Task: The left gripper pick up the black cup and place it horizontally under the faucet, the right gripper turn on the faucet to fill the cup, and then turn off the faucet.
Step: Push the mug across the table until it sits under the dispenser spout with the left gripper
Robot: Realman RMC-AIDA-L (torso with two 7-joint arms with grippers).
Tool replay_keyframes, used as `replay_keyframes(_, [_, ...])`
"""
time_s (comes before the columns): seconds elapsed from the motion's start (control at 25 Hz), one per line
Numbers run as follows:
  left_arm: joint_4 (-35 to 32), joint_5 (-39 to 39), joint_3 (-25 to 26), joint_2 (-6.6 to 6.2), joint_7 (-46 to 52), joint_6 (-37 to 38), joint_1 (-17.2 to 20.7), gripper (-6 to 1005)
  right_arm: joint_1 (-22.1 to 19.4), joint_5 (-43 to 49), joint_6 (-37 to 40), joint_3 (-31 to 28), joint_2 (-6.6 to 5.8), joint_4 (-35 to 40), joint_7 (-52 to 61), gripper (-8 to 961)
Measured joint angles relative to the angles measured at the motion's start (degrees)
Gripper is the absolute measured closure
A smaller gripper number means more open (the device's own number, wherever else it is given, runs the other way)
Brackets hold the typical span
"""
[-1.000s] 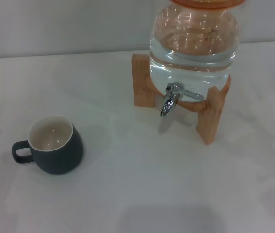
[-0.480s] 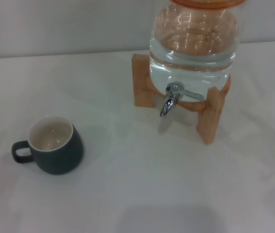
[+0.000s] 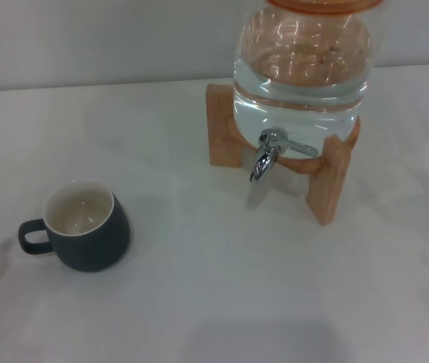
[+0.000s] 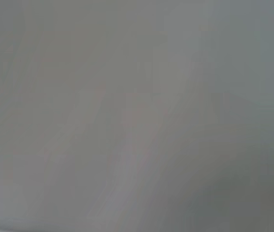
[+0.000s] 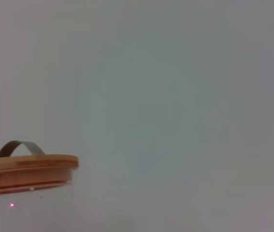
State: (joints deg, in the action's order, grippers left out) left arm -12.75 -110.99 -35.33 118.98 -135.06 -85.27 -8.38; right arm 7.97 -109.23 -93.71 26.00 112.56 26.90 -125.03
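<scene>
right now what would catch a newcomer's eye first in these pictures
The clear water jar, on a wooden stand toward the far right of the white table, with the chrome faucet at its front. Next the black cup, upright near the left, handle pointing left, well short of the faucet. Neither gripper shows.

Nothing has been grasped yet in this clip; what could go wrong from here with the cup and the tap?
The black cup stands upright, well to the left of the faucet, so it must be carried across; a weak grip on its sloped body may slip. The spout hangs low between the wooden stand legs, so the cup could bump a leg or end up off-centre. The water jar is about half full: an early lever turn would likely wet the table.
</scene>
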Motion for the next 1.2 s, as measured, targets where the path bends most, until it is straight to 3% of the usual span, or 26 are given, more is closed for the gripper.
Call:
replay_keyframes(0.6, [3.5, 4.8, 0.0, 0.29, -4.5, 2.8, 0.7, 160, 1.0, 0.0, 2.3, -0.1, -0.55, 0.5, 0.1, 129])
replay_keyframes(1.2, [4.8, 9.1, -0.1, 0.37, -4.9, 10.4, -4.0, 177, 1.6, 0.2, 2.7, -0.1, -0.4, 0.5, 0.1, 129])
